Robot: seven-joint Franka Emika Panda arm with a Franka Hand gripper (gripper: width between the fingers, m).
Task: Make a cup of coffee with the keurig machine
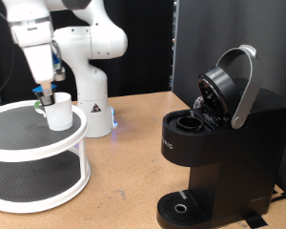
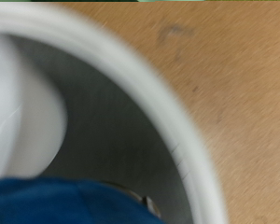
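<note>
White glossy arm (image 1: pixel 86 48), rounded segments, dark joint bands; blue-lit base; claw (image 1: pixel 45 95) with blue pads.

The cup (image 1: pixel 59 112) sits on the rack's (image 1: pixel 33 143) upper tier — the keurig machine (image 1: pixel 224 143) stands well apart, exterior view's right.

White two-tier round rack (image 1: pixel 71 143), brown wooden tabletop (image 1: pixel 133 153), black backdrop (image 1: pixel 148 43)

The cup (image 1: pixel 59 111), a small white mug, stands upright on the left, far from the coffee machine (image 1: pixel 219 143). The big black machine sits on the right, its lid tipped up and open, grey handle raised.
</note>
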